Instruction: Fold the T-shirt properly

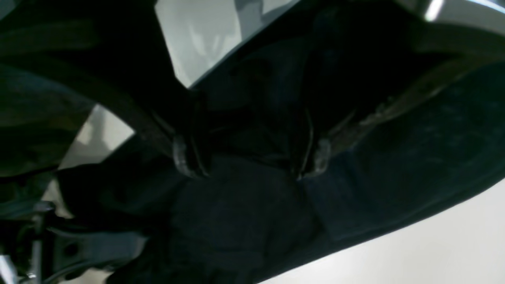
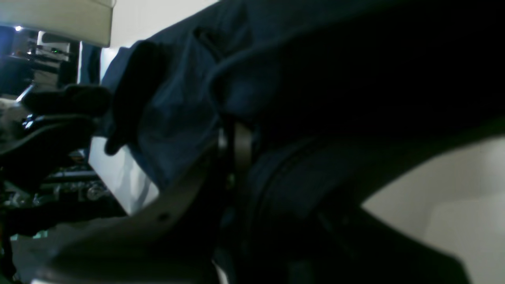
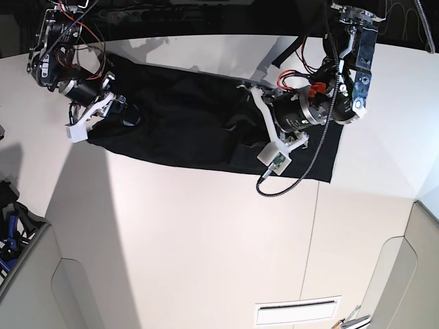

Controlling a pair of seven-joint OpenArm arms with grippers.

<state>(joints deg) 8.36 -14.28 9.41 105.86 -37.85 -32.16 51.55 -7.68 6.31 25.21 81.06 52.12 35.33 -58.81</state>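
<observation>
The black T-shirt (image 3: 178, 127) lies spread across the far half of the white table (image 3: 206, 240), rumpled near its middle right. My left gripper (image 3: 248, 103) is over that rumpled part. In the left wrist view its two fingertips (image 1: 185, 157) stand well apart on the dark T-shirt (image 1: 394, 157), so the left gripper (image 1: 252, 157) is open, with cloth lying between. My right gripper (image 3: 122, 110) is at the shirt's left end. Up close, the right gripper (image 2: 236, 146) has its jaws together on a fold of the T-shirt (image 2: 177, 98), which drapes over it.
A black cable (image 3: 302, 171) hangs from the left arm and loops over the shirt's near right corner. Blue-handled items (image 3: 8, 233) lie off the table at the left edge. A vent grille (image 3: 295, 312) is set at the front.
</observation>
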